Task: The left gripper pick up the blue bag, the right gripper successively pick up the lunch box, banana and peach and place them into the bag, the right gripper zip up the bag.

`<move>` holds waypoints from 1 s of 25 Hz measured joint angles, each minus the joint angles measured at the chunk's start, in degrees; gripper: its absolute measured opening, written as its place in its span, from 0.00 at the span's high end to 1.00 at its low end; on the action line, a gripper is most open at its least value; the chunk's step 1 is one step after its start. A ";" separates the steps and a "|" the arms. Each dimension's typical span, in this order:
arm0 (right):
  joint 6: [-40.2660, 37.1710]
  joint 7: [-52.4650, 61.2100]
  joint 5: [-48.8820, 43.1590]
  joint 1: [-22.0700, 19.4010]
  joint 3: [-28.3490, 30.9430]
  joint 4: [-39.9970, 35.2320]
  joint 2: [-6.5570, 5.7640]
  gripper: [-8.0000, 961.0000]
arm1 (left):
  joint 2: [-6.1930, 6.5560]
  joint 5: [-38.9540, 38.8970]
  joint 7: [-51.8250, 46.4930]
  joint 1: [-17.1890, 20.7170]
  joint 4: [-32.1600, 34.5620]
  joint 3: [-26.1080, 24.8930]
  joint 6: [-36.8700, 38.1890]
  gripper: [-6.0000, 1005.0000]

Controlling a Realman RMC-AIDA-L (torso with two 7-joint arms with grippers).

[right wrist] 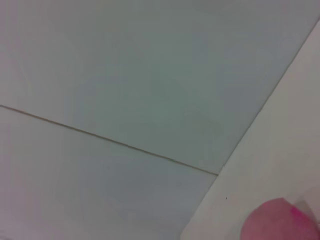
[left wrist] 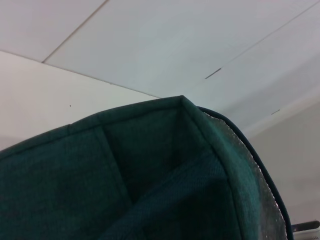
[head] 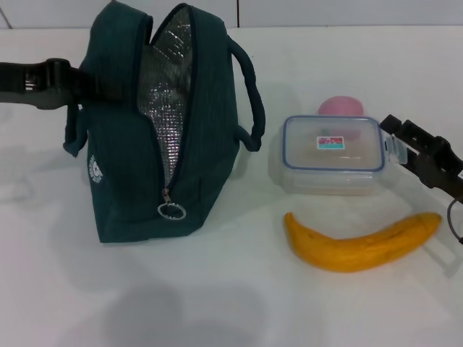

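The blue bag (head: pixel 123 144) stands upright on the white table, its zipper open and silver lining showing. My left gripper (head: pixel 78 83) reaches in from the left and is shut on the bag's upper left side by the handle; the bag's fabric (left wrist: pixel 150 185) fills the lower part of the left wrist view. Right of the bag lies the clear lunch box (head: pixel 333 153). Behind it sits the pink peach (head: pixel 342 107), also seen in the right wrist view (right wrist: pixel 280 220). The banana (head: pixel 362 242) lies in front of the box. My right gripper (head: pixel 396 141) is open at the lunch box's right end.
The bag's ring zipper pull (head: pixel 171 210) hangs low at the front end of the opening. The right handle (head: pixel 249 94) arches toward the lunch box. A tiled wall rises behind the table.
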 joint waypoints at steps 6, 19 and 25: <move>0.26 -0.58 -0.11 -0.34 -0.28 -1.04 0.01 0.39 | 0.09 0.00 0.06 -0.03 0.11 0.00 0.43 0.97; 0.57 -1.26 -0.15 -0.19 -1.46 -1.21 0.06 0.84 | -0.13 -0.01 0.53 -0.11 0.12 0.00 0.82 0.97; -1.60 -2.09 0.42 -0.74 -1.00 -1.19 0.05 0.89 | -0.17 0.00 0.65 0.02 -0.05 0.00 0.88 0.97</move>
